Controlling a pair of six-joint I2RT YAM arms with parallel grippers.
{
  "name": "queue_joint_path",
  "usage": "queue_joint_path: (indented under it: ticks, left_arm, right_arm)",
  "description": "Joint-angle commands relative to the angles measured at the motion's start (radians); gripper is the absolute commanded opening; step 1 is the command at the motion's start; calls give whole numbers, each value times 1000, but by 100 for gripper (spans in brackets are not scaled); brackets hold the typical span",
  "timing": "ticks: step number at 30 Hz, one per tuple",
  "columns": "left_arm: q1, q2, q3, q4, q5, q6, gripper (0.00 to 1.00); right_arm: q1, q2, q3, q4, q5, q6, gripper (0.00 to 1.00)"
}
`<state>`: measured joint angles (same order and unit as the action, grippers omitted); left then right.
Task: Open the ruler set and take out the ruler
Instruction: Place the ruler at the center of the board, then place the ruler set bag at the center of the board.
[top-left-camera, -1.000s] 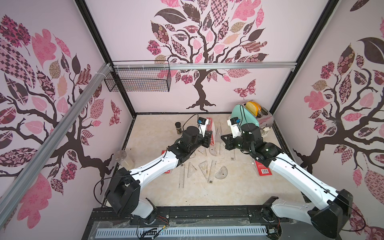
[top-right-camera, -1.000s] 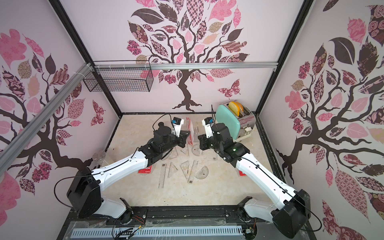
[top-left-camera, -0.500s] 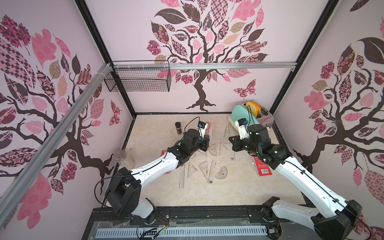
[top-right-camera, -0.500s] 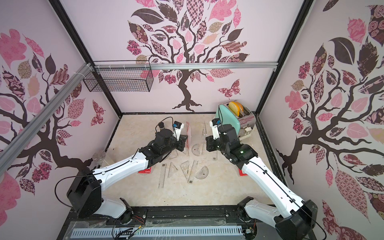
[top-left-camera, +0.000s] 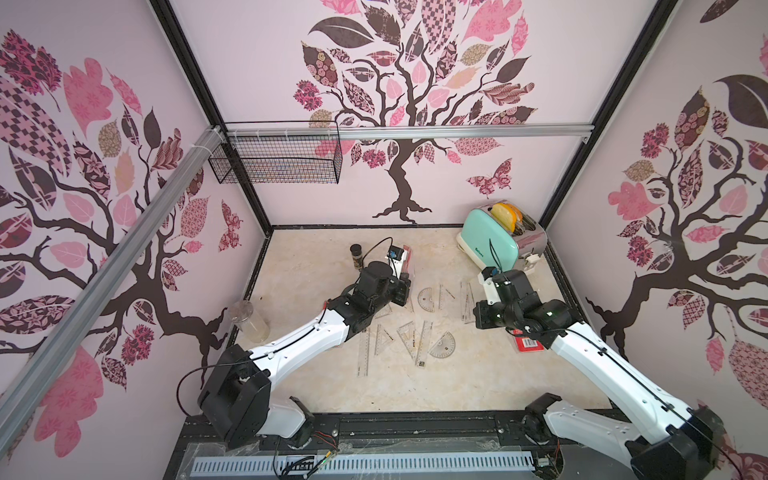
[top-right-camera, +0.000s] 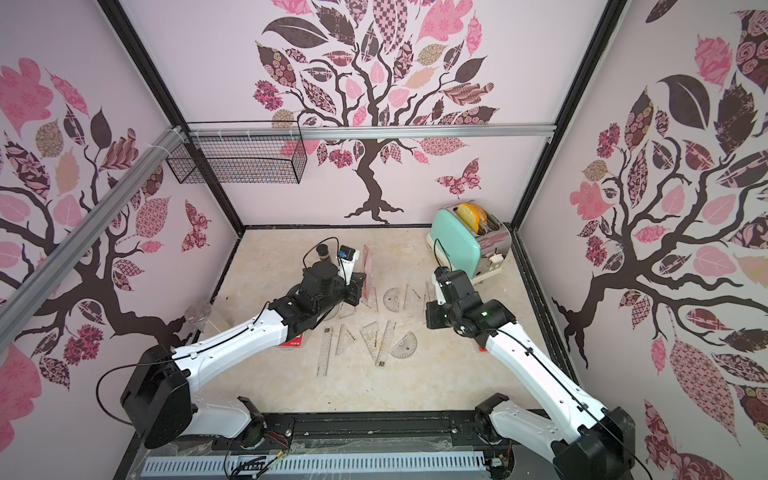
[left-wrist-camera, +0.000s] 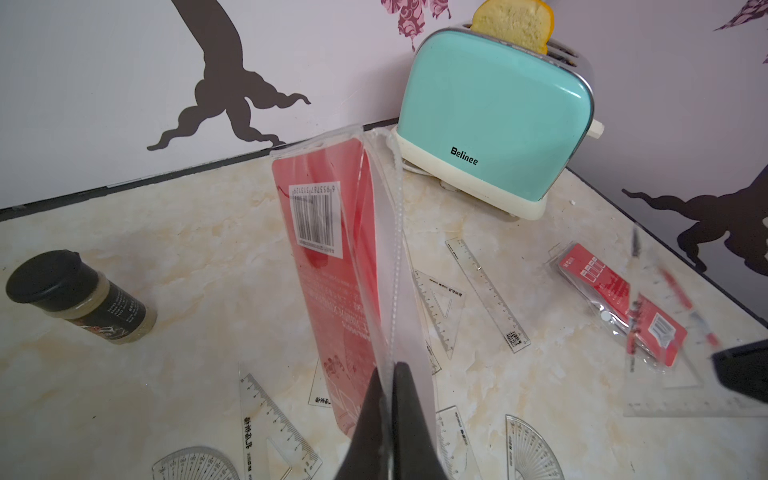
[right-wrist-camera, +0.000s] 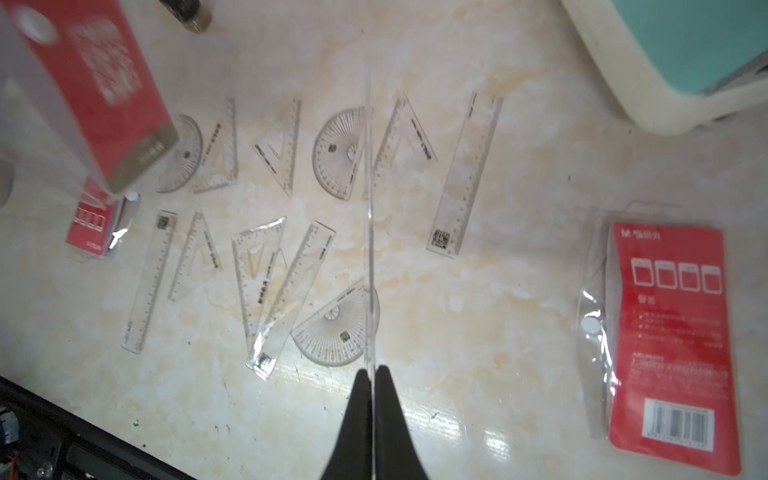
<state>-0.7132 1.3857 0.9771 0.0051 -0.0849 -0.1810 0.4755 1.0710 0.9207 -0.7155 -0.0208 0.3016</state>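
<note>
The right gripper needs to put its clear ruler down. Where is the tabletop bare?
Bare: the front strip between the loose rulers and the front rail; also the back strip between spice jar and toaster. Crowded: the middle.

You faced a ruler set (left-wrist-camera: 328, 266) of red card with a white barcode in clear plastic; the ruler (right-wrist-camera: 369, 208) was transparent, the toaster (left-wrist-camera: 494, 124) mint over cream, the table (left-wrist-camera: 187, 232) beige-veined marble.

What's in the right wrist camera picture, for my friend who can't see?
The right gripper pinches a thin clear plastic piece edge-on above a table strewn with clear rulers, set squares and protractors. A red ruler packet lies nearby.
</note>
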Motion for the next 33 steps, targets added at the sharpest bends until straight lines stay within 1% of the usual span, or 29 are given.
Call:
queue_joint_path:
  ticks: [1, 5, 8, 11, 15, 22, 33]
  left_arm:
    - [6, -47, -9, -10, 0, 22, 0]
    - [13, -80, -7, -25, 0, 32, 0]
    - [19, -99, -7, -29, 2, 34, 0]
    - [23, -112, -13, -33, 6, 36, 0]
    - [27, -118, -19, -33, 13, 32, 0]
    - [30, -116, -16, -32, 21, 32, 0]
    - [50, -119, -22, -34, 26, 31, 0]
  right_arm:
    - [-3, 6, 17, -78, 60, 57, 0]
    - [-4, 84, 38, -183, 167, 104, 0]
    - [-3, 138, 26, -221, 242, 146, 0]
    - [-3, 190, 24, -255, 282, 179, 0]
    - [-2, 224, 16, -273, 329, 210, 0]
    - [29, 339, 15, -273, 346, 223, 0]
    - [106, 472, 49, -210, 302, 221, 0]
